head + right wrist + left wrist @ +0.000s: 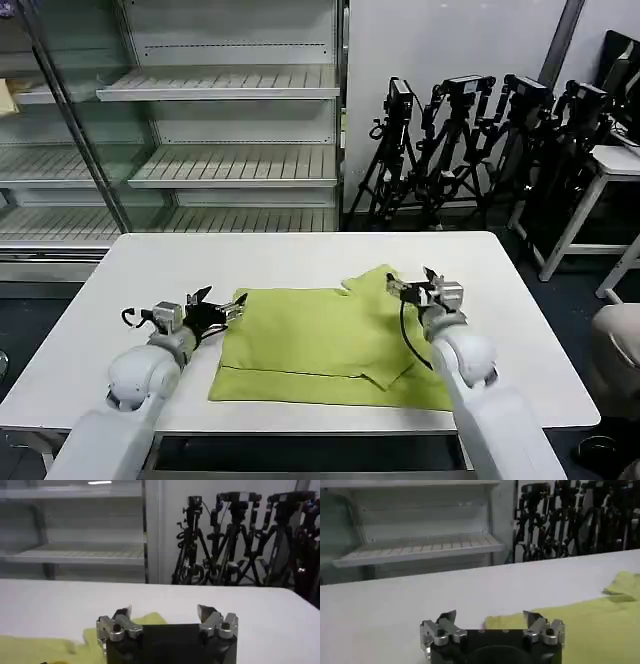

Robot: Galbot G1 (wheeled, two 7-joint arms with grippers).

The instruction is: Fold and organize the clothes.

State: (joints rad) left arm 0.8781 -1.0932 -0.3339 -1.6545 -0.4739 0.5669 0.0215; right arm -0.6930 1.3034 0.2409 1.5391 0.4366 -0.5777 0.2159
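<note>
While at my lime T-shirt's [320, 345] edges: left gripper [218, 308], right gripper [415, 285], both wide open, seemingly empty; white table [150, 275]; shelves [220, 90] behind.

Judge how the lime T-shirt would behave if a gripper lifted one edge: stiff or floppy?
The T-shirt is probably floppy: it lies flat on the table, partly folded, with soft creases and a turned-over sleeve. It looks thin and light, so a lifted edge would likely drape and drag the rest. A push would probably bunch it rather than slide it.
</note>
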